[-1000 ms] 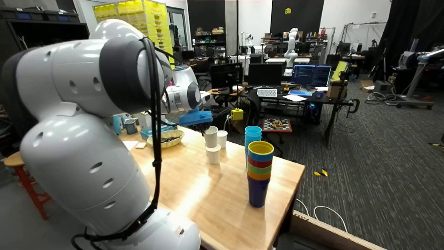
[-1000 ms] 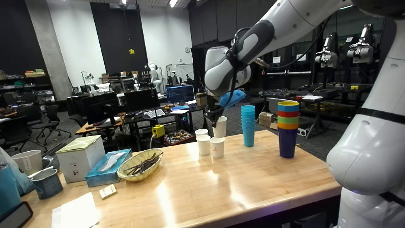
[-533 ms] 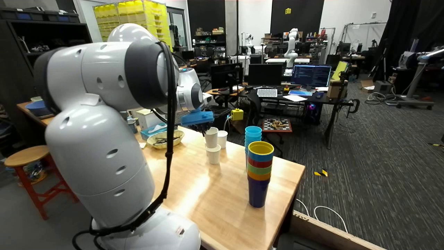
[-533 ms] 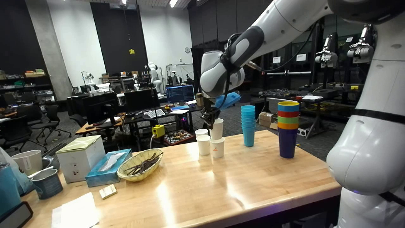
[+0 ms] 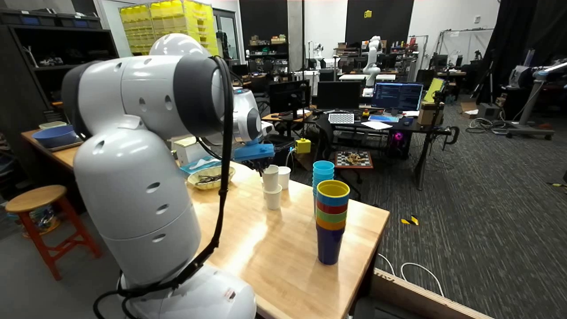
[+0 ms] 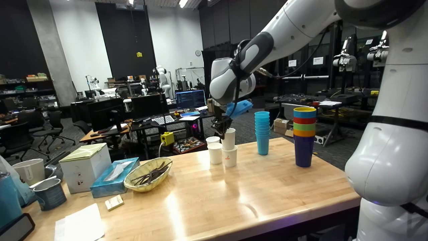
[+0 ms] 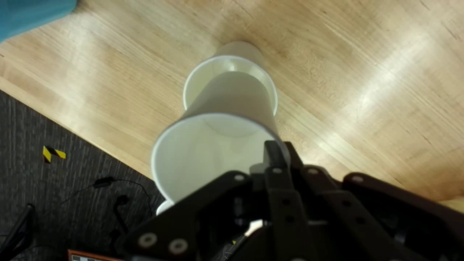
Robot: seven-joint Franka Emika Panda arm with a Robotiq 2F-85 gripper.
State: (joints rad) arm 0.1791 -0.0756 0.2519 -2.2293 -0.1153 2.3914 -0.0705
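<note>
My gripper (image 7: 282, 154) is shut on the rim of a white paper cup (image 7: 233, 96), one finger inside the cup and one outside. In the wrist view the held cup leans, its base over the mouth of a lower white cup (image 7: 241, 49). That lower cup (image 6: 230, 157), with a small red mark, stands upright on the table; whether the two touch I cannot tell. Beside it are two more white cups, a near one (image 6: 215, 154) and a far one (image 6: 212, 140). In both exterior views the gripper (image 5: 260, 167) hangs at the held cup's upper edge.
A light-blue cup stack (image 6: 262, 134) and a taller multicoloured stack (image 6: 303, 140) stand on the wooden table (image 6: 187, 207). A woven basket (image 6: 133, 182), a tissue box (image 6: 103, 187) and a white box (image 6: 83, 170) line the other side. The table edge runs close behind the cups.
The gripper has carried the held cup a little sideways and down, so it now sits lower over the marked cup. The arm's upper links have swung along; the grip is the same.
</note>
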